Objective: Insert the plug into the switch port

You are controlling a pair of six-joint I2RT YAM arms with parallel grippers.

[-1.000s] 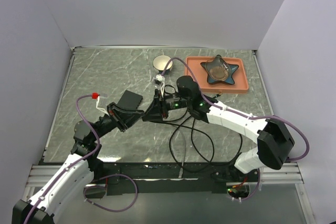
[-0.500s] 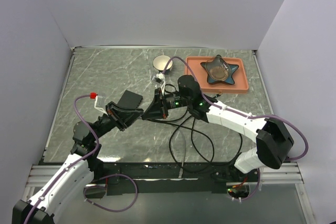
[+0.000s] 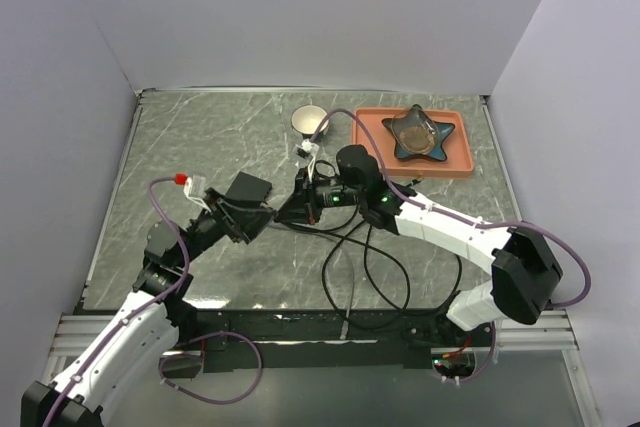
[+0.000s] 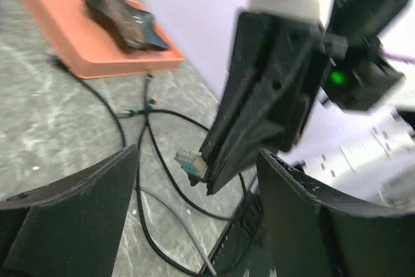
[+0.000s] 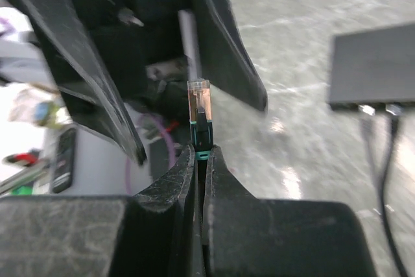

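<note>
Both extended inward: right arm (image 3: 440, 229) pinches plug (image 5: 198, 105), left arm (image 3: 120, 332) jaws spread.

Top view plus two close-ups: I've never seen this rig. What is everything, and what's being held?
Two robot arms sit at a marbled table. The wide picture looks down from above; the other two come from a camera on each wrist. The right gripper is shut on a network plug. The left gripper is open and empty, facing it. On the table lie a black switch, loose cables, an orange tray holding a star-shaped dish, and a small bowl.
</note>
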